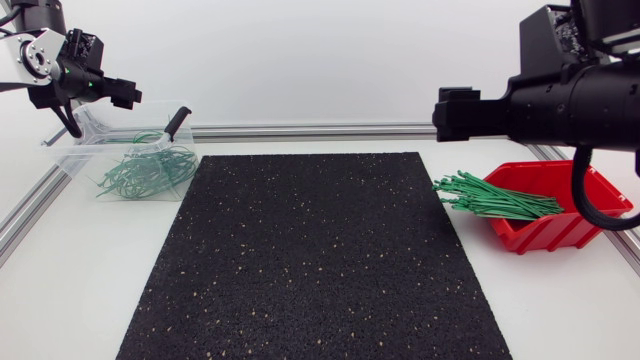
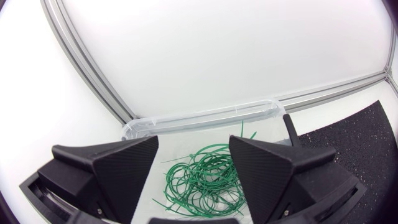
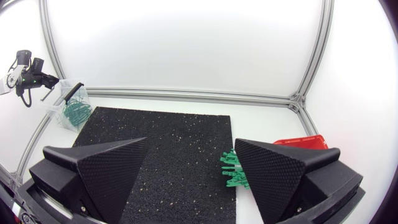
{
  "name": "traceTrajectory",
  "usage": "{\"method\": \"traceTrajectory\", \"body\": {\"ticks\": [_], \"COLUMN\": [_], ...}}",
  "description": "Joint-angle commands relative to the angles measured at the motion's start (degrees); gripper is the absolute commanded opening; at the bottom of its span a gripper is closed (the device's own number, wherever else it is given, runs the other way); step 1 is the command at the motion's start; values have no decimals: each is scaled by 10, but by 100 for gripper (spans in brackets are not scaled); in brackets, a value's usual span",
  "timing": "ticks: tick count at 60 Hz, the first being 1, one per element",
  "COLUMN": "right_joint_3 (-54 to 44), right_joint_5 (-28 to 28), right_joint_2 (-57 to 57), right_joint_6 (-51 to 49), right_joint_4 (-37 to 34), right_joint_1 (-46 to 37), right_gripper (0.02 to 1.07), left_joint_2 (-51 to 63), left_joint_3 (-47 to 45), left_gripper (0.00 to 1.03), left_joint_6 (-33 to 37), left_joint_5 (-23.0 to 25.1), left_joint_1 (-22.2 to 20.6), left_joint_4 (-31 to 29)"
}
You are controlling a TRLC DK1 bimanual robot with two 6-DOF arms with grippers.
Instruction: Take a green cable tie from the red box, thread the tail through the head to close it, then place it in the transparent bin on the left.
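Head view: the right gripper [image 1: 447, 114] hangs above the green cable ties [image 1: 497, 200]. They lie bundled in the red box [image 1: 545, 236], long axis across the table, ends poking over the lip toward the black mat [image 1: 320, 260] — so the right arm is plainly nearer.

Left wrist view: the left gripper [image 2: 193, 167], fingers apart and empty, hovers over looped ties [image 2: 205, 179] in the transparent bin [image 2: 199, 118].

Right wrist view: the right gripper's fingers stand wide and empty — the bundle sits below, beside one finger rather than between the two.

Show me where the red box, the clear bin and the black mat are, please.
red box [image 1: 545, 236], head view, on its front wall.
clear bin [image 1: 72, 160], head view, on its near left wall.
black mat [image 1: 310, 260], head view, on the middle of its speckled surface.
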Motion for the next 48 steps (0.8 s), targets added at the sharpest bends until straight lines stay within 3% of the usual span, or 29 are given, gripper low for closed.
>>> {"method": "traceTrajectory", "body": {"ticks": [1, 14, 23, 34, 48], "right_joint_3": [-10, -26, -76, -142, -187], "right_joint_5": [7, 15, 15, 21, 21], "right_joint_2": [-23, -65, -109, -179, -260], "right_joint_6": [-22, -53, -98, -148, -179], "right_joint_4": [7, 8, 55, 100, 108], "right_joint_1": [-11, -47, -93, -112, -149], "right_gripper": [104, 104, 104, 104, 104], "left_joint_2": [-41, -124, -169, -262, -377], "left_joint_3": [-1, -63, -112, -205, -287], "left_gripper": [100, 100, 100, 100, 100], "left_joint_6": [4, 1, -22, -19, 9], "left_joint_5": [-5, -16, -74, -76, -74], "left_joint_1": [-6, -30, -46, -53, -80], "left_joint_4": [-3, -12, 1, 58, 62]}}
